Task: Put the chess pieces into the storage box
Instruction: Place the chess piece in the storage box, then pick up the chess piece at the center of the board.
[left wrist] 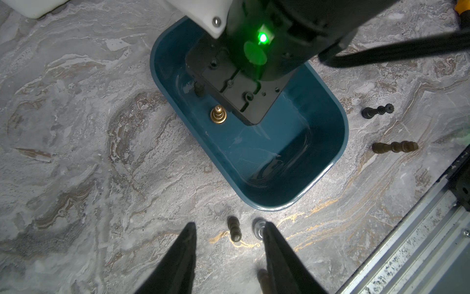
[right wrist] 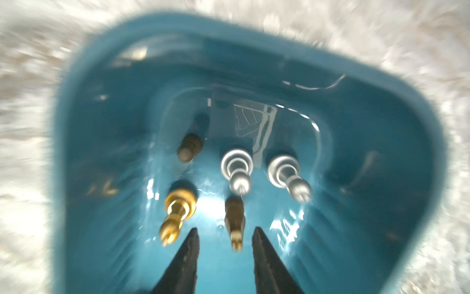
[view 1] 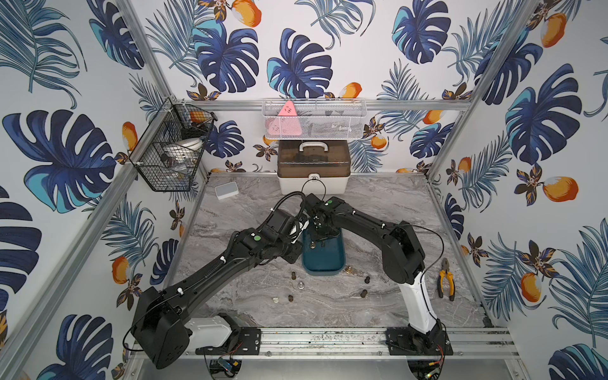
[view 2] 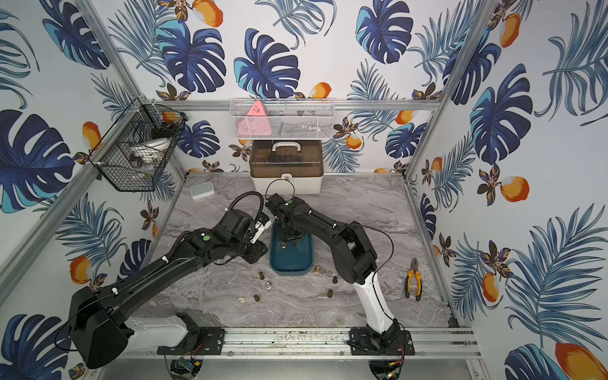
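Observation:
The teal storage box (view 1: 324, 263) lies mid-table. My right gripper (right wrist: 225, 231) reaches down into its far end and is open; a brown-gold chess piece (right wrist: 235, 221) stands free between the fingertips. Beside it in the box stand a gold piece (right wrist: 178, 211), two silver ones (right wrist: 237, 168) and a dark one (right wrist: 189, 147). My left gripper (left wrist: 229, 227) hovers open left of the box, above a dark piece (left wrist: 234, 229) and a silver piece (left wrist: 258, 227) on the table. More pieces stand in front of the box (view 1: 348, 270), (view 1: 363, 293), (view 1: 275, 299).
A white case with a brown lid (view 1: 312, 167) stands at the back, with a small white-grey box (view 1: 226, 190) to its left. Yellow-handled pliers (view 1: 445, 279) lie at the right. A black wire basket (view 1: 171, 148) and a white mesh basket (view 1: 312, 120) hang on the walls.

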### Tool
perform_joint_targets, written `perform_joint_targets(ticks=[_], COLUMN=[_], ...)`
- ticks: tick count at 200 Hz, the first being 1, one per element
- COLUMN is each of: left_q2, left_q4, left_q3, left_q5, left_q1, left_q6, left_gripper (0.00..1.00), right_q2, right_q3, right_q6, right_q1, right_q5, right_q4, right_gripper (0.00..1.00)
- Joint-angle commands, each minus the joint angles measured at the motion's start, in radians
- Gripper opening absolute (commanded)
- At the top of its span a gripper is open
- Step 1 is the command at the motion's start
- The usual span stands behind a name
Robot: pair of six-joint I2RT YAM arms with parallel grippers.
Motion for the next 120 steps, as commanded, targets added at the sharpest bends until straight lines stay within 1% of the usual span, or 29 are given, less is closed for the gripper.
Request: perform_joint_targets(ticks=[1,6,20,32,47,66,93,120], left_q2=[-0.015,-0.022,-0.042,-0.052,-0.039,-0.028,0.004,0.064], left_q4=[0.019,0.027,0.055,0.069,0.057,0.065,0.075,0.049], left_q3=[0.006,0.004,-0.007,-0.014,-0.001,0.011,0.042,0.08], left_q5=[0.03,0.037,0.05,0.027,0.026,0.046,0.085,0.085], left_q1=[0.003,0.004,0.003,0.003,0.0,-0.026,-0.091,-0.174], left_q6=[-0.003,-0.005,-0.008,-0.019,-0.012,-0.014,-0.001,0.056], left_gripper=[0.47,0.48,0.49,0.5,0.5,0.51,0.52,0.58], right_q2=[-0.094,-0.117,-0.25,-0.35,-0.455,-0.572,-0.647,-0.682], right_q3=[-0.05,-0.08,-0.189,-0.291,-0.397,-0.52,-0.623,-0.699], right_q6=[0.023,0.026,0.046,0.063,0.088,0.103,0.103,0.118], right_q1=[0.003,0.003,0.0,-0.013,-0.054,-0.122,-0.18,-0.19], right_q5=[-0.011,-0.017,-0.014,-0.021,-0.056,-0.091,-0.045,-0.025], right_q4=[0.004,0.021,0.081,0.131,0.142,0.137,0.043,-0.017], right_gripper=[0.43,0.44,0.47,0.49,0.49,0.49,0.49,0.48])
